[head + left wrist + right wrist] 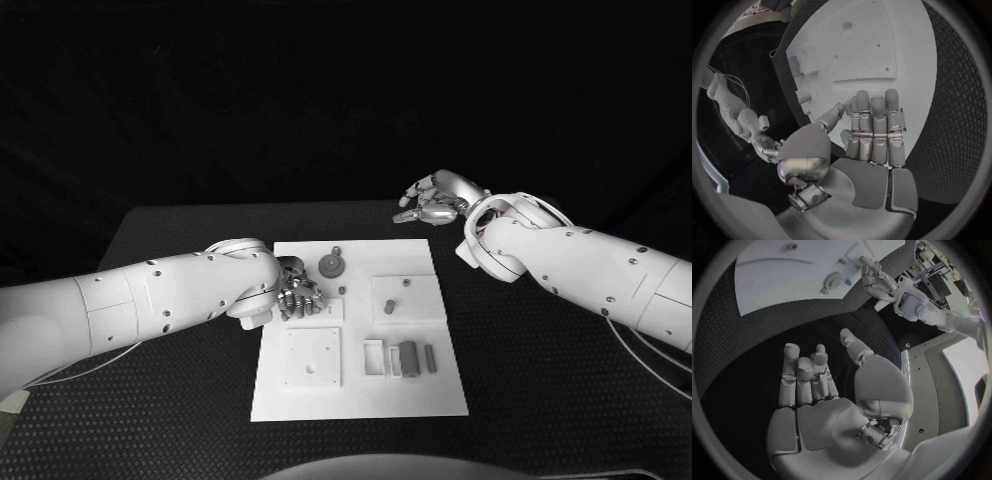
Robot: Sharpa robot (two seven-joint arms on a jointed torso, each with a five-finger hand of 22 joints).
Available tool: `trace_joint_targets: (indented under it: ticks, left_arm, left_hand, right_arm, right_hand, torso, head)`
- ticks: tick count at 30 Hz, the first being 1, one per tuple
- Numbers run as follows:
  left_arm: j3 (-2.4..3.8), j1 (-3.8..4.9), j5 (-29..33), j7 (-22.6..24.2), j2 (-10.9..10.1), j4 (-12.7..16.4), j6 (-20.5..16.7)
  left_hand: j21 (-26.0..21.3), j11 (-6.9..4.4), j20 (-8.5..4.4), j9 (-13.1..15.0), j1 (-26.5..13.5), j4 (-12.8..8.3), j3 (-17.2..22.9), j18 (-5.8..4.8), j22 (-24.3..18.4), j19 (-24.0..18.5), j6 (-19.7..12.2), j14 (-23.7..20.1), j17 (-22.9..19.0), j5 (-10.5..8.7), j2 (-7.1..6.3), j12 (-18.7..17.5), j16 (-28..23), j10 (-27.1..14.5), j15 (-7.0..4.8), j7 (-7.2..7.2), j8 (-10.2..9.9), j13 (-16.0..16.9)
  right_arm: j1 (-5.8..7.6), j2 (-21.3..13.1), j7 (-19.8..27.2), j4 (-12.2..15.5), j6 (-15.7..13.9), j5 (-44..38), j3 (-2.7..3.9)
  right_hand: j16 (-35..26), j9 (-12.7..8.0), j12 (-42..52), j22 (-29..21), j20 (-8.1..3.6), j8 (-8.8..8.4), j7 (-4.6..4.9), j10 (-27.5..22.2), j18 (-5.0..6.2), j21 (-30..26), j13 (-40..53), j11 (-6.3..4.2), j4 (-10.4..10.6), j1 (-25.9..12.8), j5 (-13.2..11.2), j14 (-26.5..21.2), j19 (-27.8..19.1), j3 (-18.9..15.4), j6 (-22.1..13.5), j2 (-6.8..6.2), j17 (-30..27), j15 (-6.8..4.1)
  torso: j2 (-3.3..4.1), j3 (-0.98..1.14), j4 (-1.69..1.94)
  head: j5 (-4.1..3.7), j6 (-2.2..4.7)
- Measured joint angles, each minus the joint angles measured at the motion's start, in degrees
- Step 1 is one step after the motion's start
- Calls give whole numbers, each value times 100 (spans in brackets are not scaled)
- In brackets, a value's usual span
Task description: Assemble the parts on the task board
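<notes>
The white task board [361, 400] lies in the middle of the black table. My left hand [299, 296] hovers low over the board's left part, fingers straight and side by side, thumb apart, nothing in it [873, 135]. The board [879, 45] spreads out beyond those fingers. A round grey part [332, 264] stands near the far edge, just past the left hand. A small peg [391, 303] sits on a raised square. Two dark bars [410, 357] lie beside two white frames at the near right. My right hand [433, 202] hangs empty off the board's far right corner, fingers loosely spread [817, 390].
A raised square plate [312, 357] with small holes takes up the board's near left. The right wrist view shows the board [786, 275] with the round part [834, 280] and my left hand [873, 277] beside it. Black table mat [548, 370] surrounds the board.
</notes>
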Motion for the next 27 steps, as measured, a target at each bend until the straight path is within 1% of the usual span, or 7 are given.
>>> trace_joint_targets:
  ticks: [6,8,10,12,20,23,27]
  left_arm:
    - [0,-1,0,3,2,-1,5]
    - [0,-1,0,5,2,-1,7]
    - [0,-1,0,6,2,-1,9]
    - [0,-1,0,7,1,0,10]
    - [0,-3,-30,12,1,0,5]
    - [0,-4,-68,17,1,0,1]
    - [0,-4,-115,29,3,3,-3]
  left_hand:
    - [0,0,0,9,0,27,3,0,6,0,0,0,-7,0,0,0,0,0,0,0,0,3]
    - [0,0,-2,18,0,27,3,0,13,2,0,-20,-11,0,0,0,0,0,-20,0,0,6]
    - [0,0,-23,24,24,17,12,0,25,23,0,-20,-17,0,-24,0,0,0,-20,0,0,12]
    - [0,0,-23,37,75,-35,65,0,38,23,0,-20,-24,0,-67,22,23,0,-20,0,0,18]
    - [-23,14,-22,74,480,-354,176,0,89,22,-16,-20,-60,-12,-35,21,49,11,-20,-15,-1,35]
    - [-23,24,-22,76,564,-400,207,0,99,22,-16,-20,-67,-14,-15,21,48,4,-20,-14,-7,38]
    - [-23,26,-22,97,651,-406,213,0,106,22,-17,-20,-73,-35,3,21,70,3,-19,-13,-23,38]
  right_arm:
    - [0,1,0,-3,7,2,0]
    - [0,1,0,-5,9,3,0]
    - [0,2,0,-6,11,4,0]
    - [0,3,0,-7,13,4,0]
    - [0,10,0,-12,23,7,0]
    - [0,13,0,-15,26,7,0]
    - [0,19,0,-20,31,8,0]
  right_hand:
    - [0,5,0,0,0,0,-1,0,-2,0,0,0,0,0,0,-1,0,0,1,0,-5,1]
    - [0,5,0,-1,0,0,-2,0,-2,0,0,0,0,0,0,0,0,0,0,0,-6,1]
    - [0,5,0,-1,0,0,-2,0,-2,0,0,0,0,0,0,-1,0,0,1,0,-6,1]
    - [0,5,0,-1,0,0,-3,0,-3,0,0,0,0,0,0,-1,0,0,1,0,-6,1]
    - [0,4,0,-1,0,0,8,0,-6,0,-4,0,0,0,0,-3,0,0,17,0,-5,4]
    - [0,4,0,-1,0,0,2,0,-7,0,-4,0,0,0,0,-3,0,0,24,0,-5,5]
    - [0,4,0,-1,0,0,2,0,-9,0,-4,0,0,1,0,-2,0,0,27,0,-5,5]
  torso:
    - [-1,0,0]
    - [-1,0,0]
    - [-1,0,0]
    - [-1,0,0]
    - [-1,-1,0]
    - [-1,-1,-1]
    - [-1,-1,-3]
  head:
    - [-4,-3]
    - [-4,-4]
    - [-5,-9]
    - [-8,-13]
    - [-12,-15]
    - [-12,-15]
    - [-12,-15]
